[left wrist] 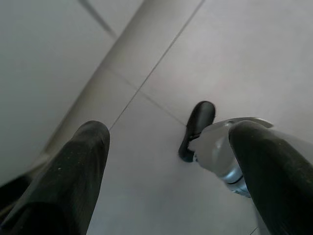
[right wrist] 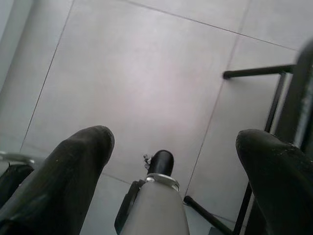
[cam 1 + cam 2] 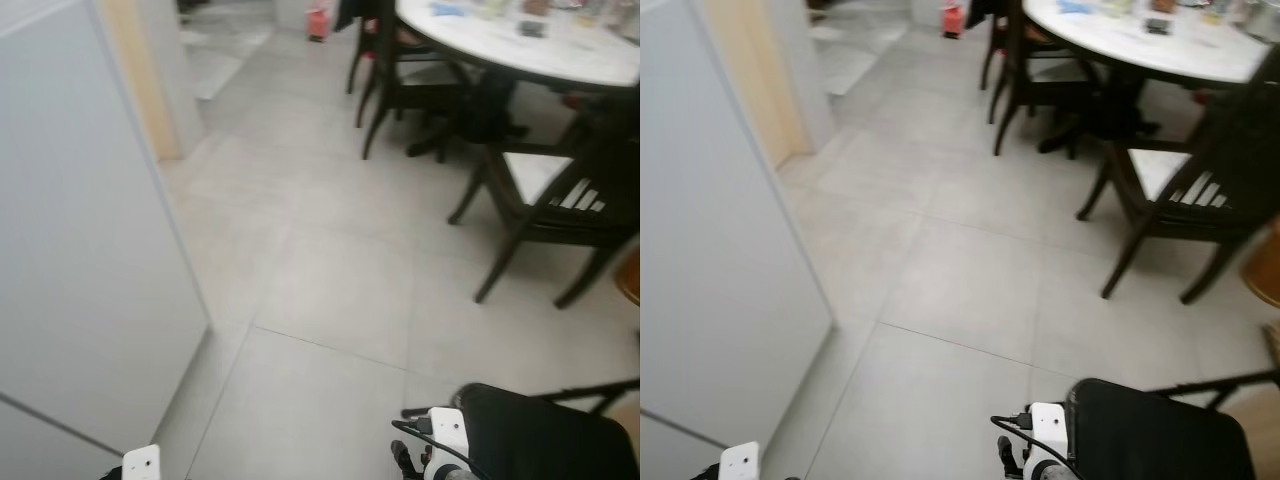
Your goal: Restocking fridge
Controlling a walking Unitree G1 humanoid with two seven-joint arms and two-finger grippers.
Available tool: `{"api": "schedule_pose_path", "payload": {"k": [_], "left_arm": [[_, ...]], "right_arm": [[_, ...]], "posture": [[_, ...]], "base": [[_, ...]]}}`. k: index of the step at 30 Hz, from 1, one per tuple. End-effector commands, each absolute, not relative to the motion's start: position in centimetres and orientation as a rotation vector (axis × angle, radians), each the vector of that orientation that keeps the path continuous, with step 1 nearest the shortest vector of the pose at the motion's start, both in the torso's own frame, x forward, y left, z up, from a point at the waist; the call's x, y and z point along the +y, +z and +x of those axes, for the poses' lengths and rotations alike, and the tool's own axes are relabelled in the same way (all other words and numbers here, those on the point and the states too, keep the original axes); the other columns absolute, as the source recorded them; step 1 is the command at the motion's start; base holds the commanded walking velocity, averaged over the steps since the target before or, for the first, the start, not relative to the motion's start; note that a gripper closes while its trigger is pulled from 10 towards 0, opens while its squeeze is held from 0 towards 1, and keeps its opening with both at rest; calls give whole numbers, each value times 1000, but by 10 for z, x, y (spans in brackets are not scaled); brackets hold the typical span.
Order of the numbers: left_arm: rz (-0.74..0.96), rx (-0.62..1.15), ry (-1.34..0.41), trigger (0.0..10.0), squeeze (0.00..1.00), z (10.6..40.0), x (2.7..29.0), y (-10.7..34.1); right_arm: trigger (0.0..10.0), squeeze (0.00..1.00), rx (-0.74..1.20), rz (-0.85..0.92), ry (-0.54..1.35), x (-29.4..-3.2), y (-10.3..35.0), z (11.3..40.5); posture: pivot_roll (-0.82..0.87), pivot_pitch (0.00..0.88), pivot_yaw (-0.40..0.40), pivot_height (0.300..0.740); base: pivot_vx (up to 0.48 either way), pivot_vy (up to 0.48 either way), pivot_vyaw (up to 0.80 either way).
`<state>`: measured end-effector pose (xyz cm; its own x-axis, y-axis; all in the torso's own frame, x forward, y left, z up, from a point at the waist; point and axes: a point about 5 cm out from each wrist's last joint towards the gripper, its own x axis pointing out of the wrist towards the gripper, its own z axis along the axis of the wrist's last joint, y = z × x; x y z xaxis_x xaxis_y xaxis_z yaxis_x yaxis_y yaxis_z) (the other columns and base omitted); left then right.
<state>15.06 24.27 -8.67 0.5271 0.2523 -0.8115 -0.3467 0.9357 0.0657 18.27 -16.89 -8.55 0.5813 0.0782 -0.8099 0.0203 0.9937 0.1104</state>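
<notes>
A tall pale grey appliance face point(image 3: 80, 250), seemingly the fridge, fills the left side of the head views, with a thin seam low down. Both arms hang low at my sides. Only their white wrists point(image 3: 141, 463) point(image 3: 445, 430) show at the bottom edge. My left gripper point(image 1: 168, 181) is open over the grey floor tiles beside that pale face, with nothing between its fingers point(image 1: 63, 181). My right gripper point(image 2: 171, 181) is also open and empty above the tiles, with my black foot point(image 2: 159, 164) below it.
A round white table point(image 3: 540, 50) with small items stands at the back right, with dark wooden chairs point(image 3: 560, 200) point(image 3: 400, 80) around it. A black padded seat on thin legs point(image 3: 540, 440) is close at the lower right. Grey tiled floor point(image 3: 330, 290) runs ahead past a beige door frame point(image 3: 140, 80).
</notes>
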Motion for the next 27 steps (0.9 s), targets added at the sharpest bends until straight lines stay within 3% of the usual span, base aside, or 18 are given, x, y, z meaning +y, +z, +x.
{"api": "schedule_pose_path", "payload": {"k": [1,10,27], "left_arm": [[-112,984,367,10000,0,143,242,-90],[-101,1012,356,10000,0,139,239,-92],[-84,1018,367,10000,0,133,242,-94]], "right_arm": [[10000,0,975,101,27,-172,-88,176],[10000,0,976,91,-16,-189,-87,176],[10000,0,1008,95,19,-177,-93,166]], "posture": [[45,81,-78,736],[32,56,-41,736],[25,42,-33,736]], "base": [[0,0,800],[0,0,800],[0,0,800]]}}
